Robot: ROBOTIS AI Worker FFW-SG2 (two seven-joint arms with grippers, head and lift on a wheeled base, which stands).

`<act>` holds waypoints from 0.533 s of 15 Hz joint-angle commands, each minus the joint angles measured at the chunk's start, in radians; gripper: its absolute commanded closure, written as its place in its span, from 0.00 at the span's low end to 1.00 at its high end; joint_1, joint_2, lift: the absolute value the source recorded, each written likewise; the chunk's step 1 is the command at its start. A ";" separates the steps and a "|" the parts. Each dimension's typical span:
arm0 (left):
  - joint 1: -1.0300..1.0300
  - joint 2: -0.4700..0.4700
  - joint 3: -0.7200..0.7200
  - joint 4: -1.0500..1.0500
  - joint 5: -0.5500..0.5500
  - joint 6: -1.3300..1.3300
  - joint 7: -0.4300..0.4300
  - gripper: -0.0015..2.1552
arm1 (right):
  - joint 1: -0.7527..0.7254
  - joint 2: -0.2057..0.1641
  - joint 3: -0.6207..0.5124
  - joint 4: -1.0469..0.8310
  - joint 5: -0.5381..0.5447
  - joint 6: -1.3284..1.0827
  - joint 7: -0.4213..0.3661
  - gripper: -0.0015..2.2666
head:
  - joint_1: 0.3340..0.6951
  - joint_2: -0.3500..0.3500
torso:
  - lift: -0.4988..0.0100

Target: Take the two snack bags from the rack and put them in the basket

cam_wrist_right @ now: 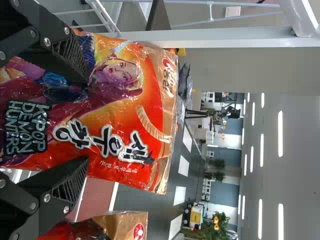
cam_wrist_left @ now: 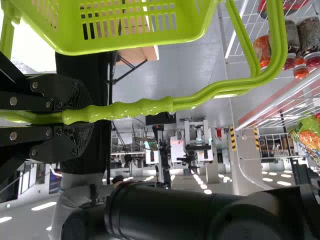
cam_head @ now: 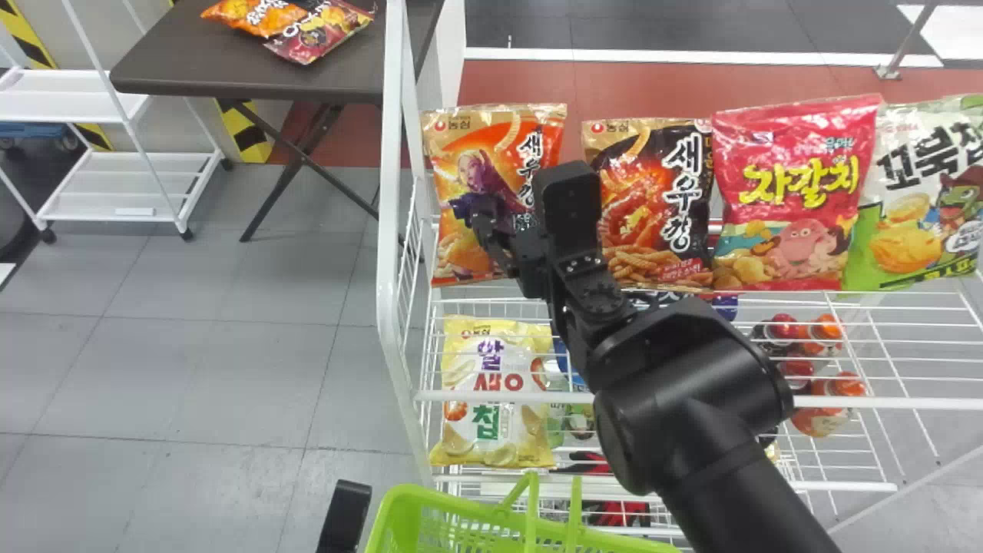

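Over the near left end of the rack (cam_head: 614,401), the right arm (cam_head: 714,430) slants from the near right toward the far left, its upper links passing in front of the black snack bag (cam_head: 653,177). It bends at the wrist so that the right gripper (cam_head: 514,209) sits in front of the orange snack bag (cam_head: 453,173), leftmost in the upper row. Its fingers are well apart, with the bag's printed face between them in the right wrist view; whether they touch it I cannot tell. The bag is upright on the rack, with the black one just to its right, then a pink bag (cam_head: 795,153) and a green-and-white bag (cam_head: 914,207).

At the near edge, the left gripper (cam_head: 344,513) is beside the basket (cam_head: 453,508), which is below the rack's near left corner. In the left wrist view, that gripper (cam_wrist_left: 75,117) is clamped on the basket's green handle (cam_wrist_left: 145,107).

Off to the far left, more snack bags (cam_head: 315,34) lie on a dark counter (cam_head: 253,75).
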State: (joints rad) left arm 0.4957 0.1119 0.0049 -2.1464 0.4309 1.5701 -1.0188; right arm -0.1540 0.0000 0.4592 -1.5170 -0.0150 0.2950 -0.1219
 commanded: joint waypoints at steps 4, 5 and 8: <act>0.006 -0.001 -0.006 0.000 -0.001 0.001 0.000 0.87 | 0.017 0.001 -0.001 -0.066 -0.011 0.100 0.033 0.92 | 1.00 0.54 | 0.96; 0.007 -0.001 -0.006 -0.001 -0.003 0.001 0.000 0.87 | 0.034 0.001 -0.001 -0.092 -0.013 0.100 0.033 0.92 | 1.00 0.54 | 0.96; 0.014 -0.004 -0.008 -0.006 -0.006 -0.003 0.002 0.87 | 0.099 0.001 -0.005 -0.203 -0.026 0.146 0.033 0.92 | 1.00 0.56 | 0.96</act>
State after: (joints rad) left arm 0.5071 0.1088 -0.0021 -2.1511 0.4268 1.5700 -1.0179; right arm -0.0843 0.0000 0.4571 -1.6695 -0.0326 0.4151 -0.0890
